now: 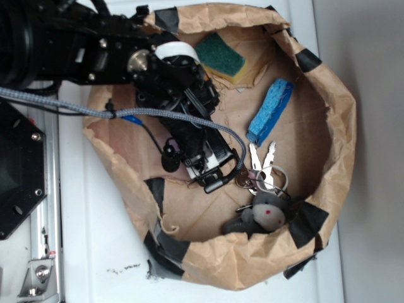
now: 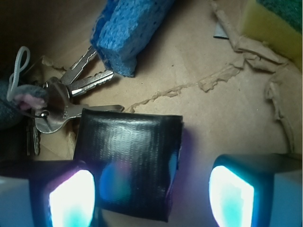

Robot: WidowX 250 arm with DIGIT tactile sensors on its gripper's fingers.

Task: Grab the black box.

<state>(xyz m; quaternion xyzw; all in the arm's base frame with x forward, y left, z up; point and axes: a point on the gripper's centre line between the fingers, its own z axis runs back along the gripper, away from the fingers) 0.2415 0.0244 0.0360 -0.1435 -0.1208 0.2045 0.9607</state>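
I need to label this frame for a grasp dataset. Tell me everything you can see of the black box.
The black box is a small, flat, squarish block with rounded corners, wrapped in glossy, wrinkled black tape-like material. It lies flat on the brown paper floor, turned slightly askew. Its upper-left corner touches or overlaps a key of the key bunch. The gripper is open around it; the left jaw overlaps the box's lower-left corner, the right jaw stands apart. In the exterior view the arm hides it.

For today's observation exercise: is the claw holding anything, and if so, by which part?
Nothing is held. The claw is open, its fingers apart, with the black box lying on the paper between them, not clamped.
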